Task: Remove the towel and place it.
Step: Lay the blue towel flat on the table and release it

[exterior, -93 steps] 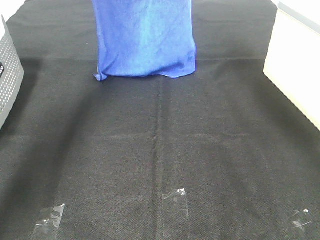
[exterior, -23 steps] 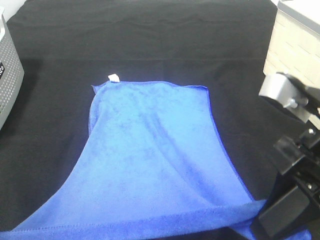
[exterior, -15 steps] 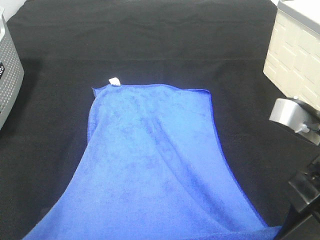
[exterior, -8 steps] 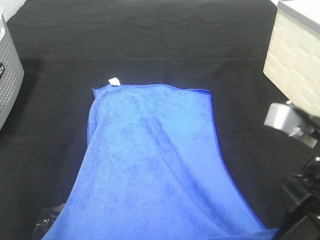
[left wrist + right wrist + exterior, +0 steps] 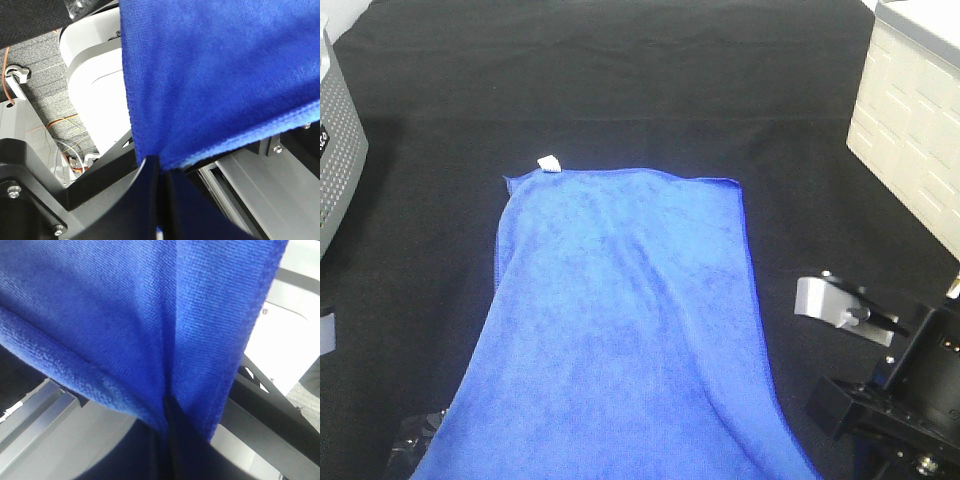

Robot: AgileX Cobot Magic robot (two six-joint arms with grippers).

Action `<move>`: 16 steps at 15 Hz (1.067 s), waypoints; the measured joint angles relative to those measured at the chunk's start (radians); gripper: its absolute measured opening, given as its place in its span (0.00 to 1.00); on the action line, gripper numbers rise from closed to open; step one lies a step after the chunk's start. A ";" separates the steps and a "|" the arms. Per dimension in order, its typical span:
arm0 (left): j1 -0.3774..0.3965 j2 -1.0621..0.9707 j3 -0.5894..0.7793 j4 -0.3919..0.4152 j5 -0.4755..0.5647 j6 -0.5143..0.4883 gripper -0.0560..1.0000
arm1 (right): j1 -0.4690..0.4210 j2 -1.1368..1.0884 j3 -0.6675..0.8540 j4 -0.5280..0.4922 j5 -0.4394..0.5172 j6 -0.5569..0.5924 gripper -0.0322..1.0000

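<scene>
Lying flat across the middle of the black cloth (image 5: 620,80), the towel (image 5: 620,320) is no longer the hanging drape it was some six seconds ago at the far end of the table. Its far edge now runs straight from left to right, with the small white tag (image 5: 549,162) poking out at the far-left corner. The near part slopes off the bottom of the overhead view. Compared with half a second ago, the near-left side of the towel has drawn in a little, so more of the clear tape (image 5: 415,445) on the cloth shows beside it. The right arm (image 5: 890,390) has dropped lower and come in towards the towel, and its silver part now sits near the towel's right edge without touching it.

The left pincer (image 5: 160,167) is closed tight on a fold of the towel's near edge, and blue fabric fans out from between its dark fingers. The right pincer (image 5: 167,412) is closed just as tightly on the stitched hem at the other near corner.

A grey perforated bin (image 5: 338,150) stands at the left edge and a cream box (image 5: 905,130) with a brick-patterned side at the right, both well apart from the towel. I cannot tell what is inside either one.
</scene>
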 joint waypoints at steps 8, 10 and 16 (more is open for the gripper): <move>-0.079 0.145 -0.001 -0.010 -0.065 0.042 0.05 | 0.000 0.147 -0.001 -0.033 -0.016 -0.048 0.04; -0.079 0.220 0.000 -0.018 -0.095 0.048 0.05 | -0.001 0.183 -0.002 -0.034 -0.044 -0.054 0.04; -0.141 0.322 -0.005 -0.037 -0.129 0.095 0.05 | -0.003 0.301 -0.002 -0.033 -0.080 -0.129 0.04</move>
